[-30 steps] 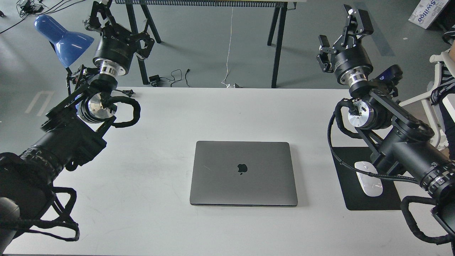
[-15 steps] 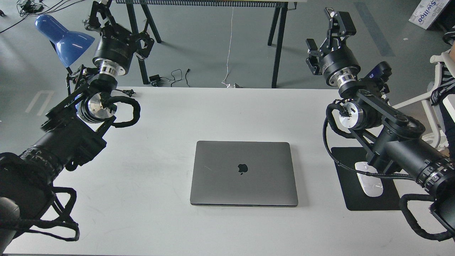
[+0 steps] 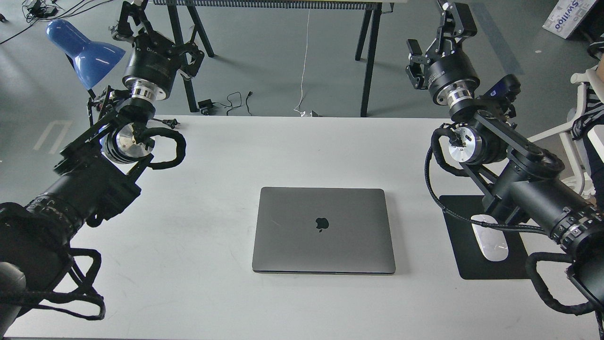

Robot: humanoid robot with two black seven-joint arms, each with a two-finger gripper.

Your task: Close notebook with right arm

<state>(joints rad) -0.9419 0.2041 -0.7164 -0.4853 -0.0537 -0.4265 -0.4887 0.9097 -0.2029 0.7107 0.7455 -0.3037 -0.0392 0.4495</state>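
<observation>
Notebook (image 3: 323, 230) lies shut on the worktop (image 3: 302, 151); right pincer (image 3: 436, 40) hangs wide, empty, well beyond the notebook's far right corner.

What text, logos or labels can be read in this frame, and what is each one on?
"Swiitoo", roughly; blue letters on the white cardboard box on the floor at top right, tilted and cut off by the frame edge, so the spelling is uncertain.
Apple logo, no words, on the closed lid of the notebook.
Small print on the left arm's wrist housing: too small to read.
</observation>
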